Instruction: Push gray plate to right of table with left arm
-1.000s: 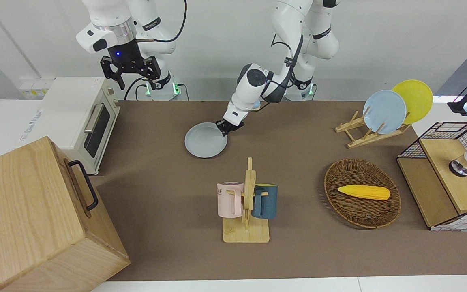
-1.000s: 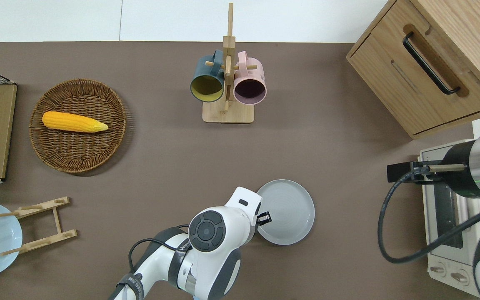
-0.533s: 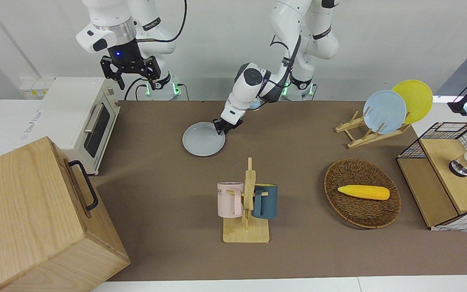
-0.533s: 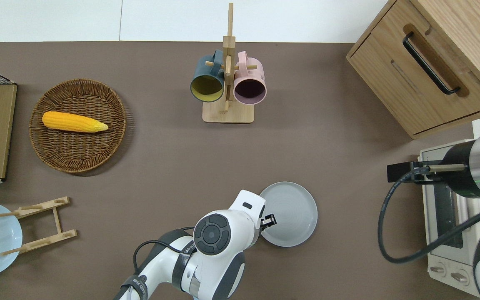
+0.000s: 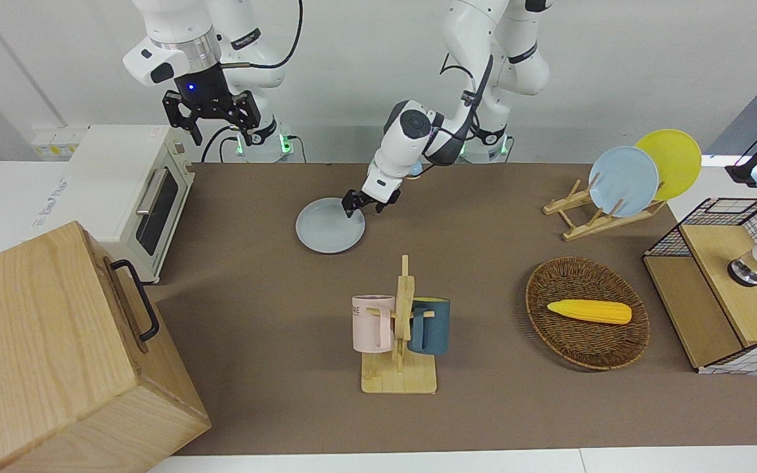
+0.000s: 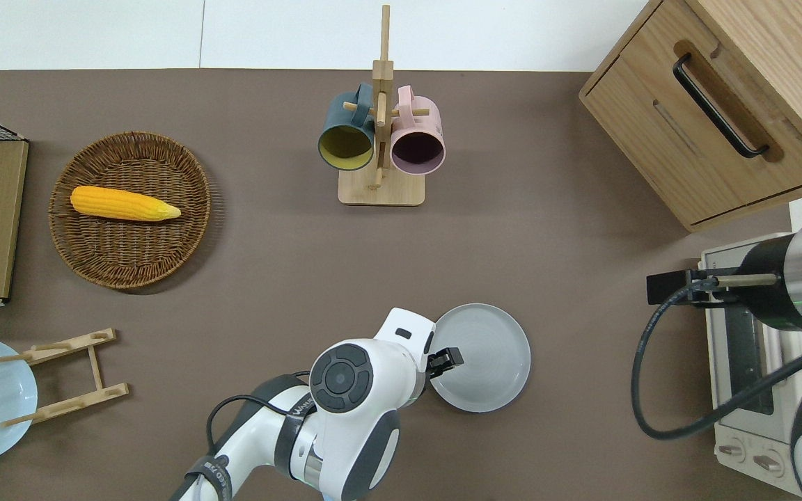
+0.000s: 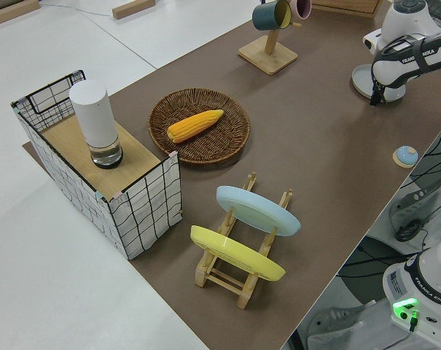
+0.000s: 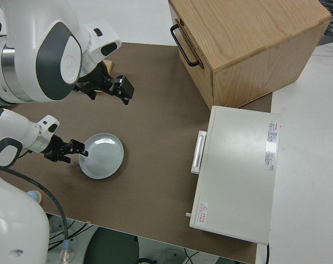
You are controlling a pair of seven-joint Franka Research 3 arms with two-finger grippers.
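Note:
The gray plate (image 5: 330, 226) lies flat on the brown table (image 5: 483, 263), nearer to the robots than the mug rack; it also shows in the overhead view (image 6: 488, 358) and the right side view (image 8: 103, 157). My left gripper (image 5: 361, 205) hangs at the plate's rim on the side toward the left arm's end of the table, its tip just over that rim in the overhead view (image 6: 446, 360). I cannot tell whether it touches the plate. My right arm is parked, its gripper (image 5: 223, 135) open and empty.
A white toaster oven (image 5: 122, 190) and a wooden cabinet (image 5: 56, 355) stand at the right arm's end. A mug rack (image 5: 400, 328) with two mugs stands mid-table. A wicker basket (image 5: 587, 322) with corn, a plate rack (image 5: 605, 203) and a wire crate (image 5: 727, 282) stand at the left arm's end.
The plate slid a little toward the right arm's end of the table, then stayed put. My left gripper followed it, then shifted slightly at the rim.

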